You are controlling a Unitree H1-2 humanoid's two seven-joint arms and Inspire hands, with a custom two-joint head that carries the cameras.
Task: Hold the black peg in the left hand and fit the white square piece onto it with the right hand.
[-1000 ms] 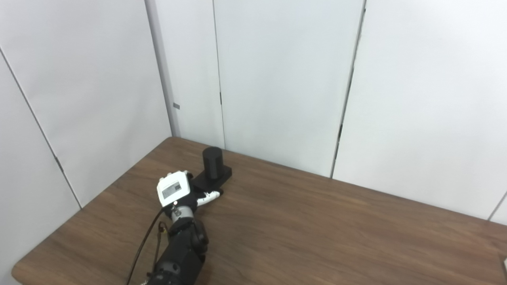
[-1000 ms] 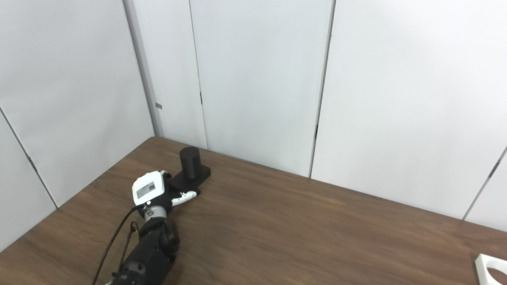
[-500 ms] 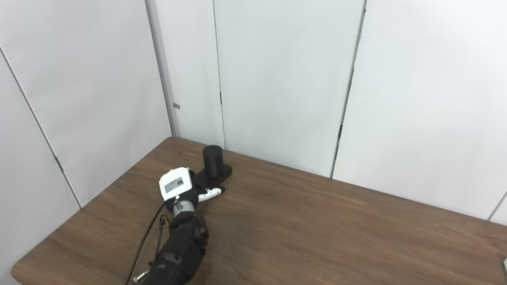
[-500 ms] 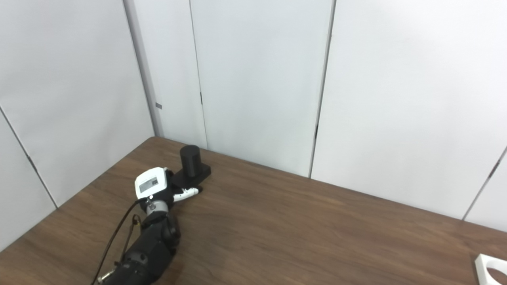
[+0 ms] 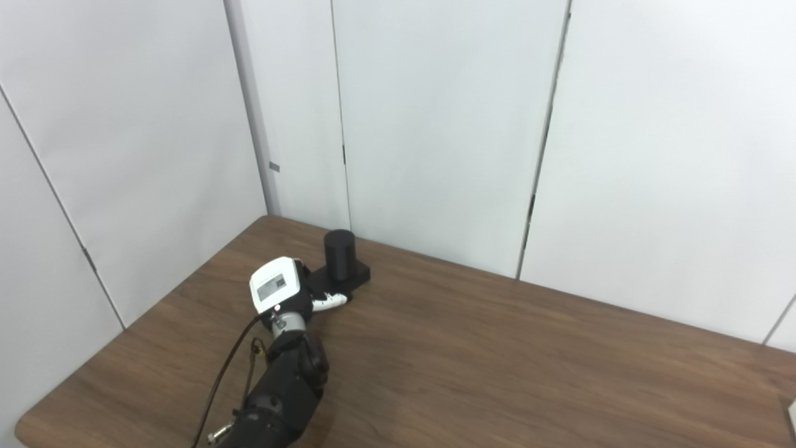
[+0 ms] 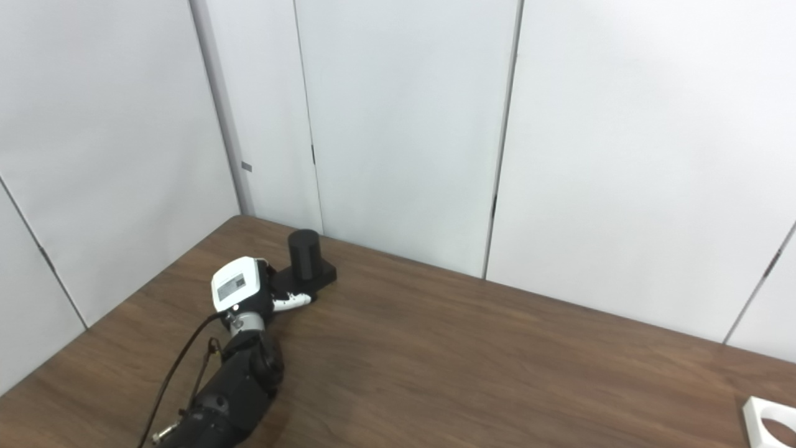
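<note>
Here, nearest me, the left arm runs up from the bottom edge and ends in the left hand [image 5: 278, 292], laid low on the counter [image 5: 497, 361] with its back upward. Its fingers [image 5: 331, 303] reach toward the black peg [image 5: 339, 254]; one pale fingertip lies against the near edge of the peg's flat square base, and the rest are tucked out of sight beneath the palm. Whether they have closed on that base I cannot tell (the hand's own back hides the grip).

Just beyond the fingers and a touch to their right, the peg stands upright on the counter, its long axis vertical, close to the far corner by the wall panels. It does not look lifted.

The white square piece [image 6: 768, 420] lies well apart from those fingers, far off to their right at the counter's near right corner, only partly inside the right eye view, its round hole showing. The right hand is not in sight at all.

So the left hand is plainly the nearer to the peg, and I judge the next thing is a firm hold on the base.
</note>
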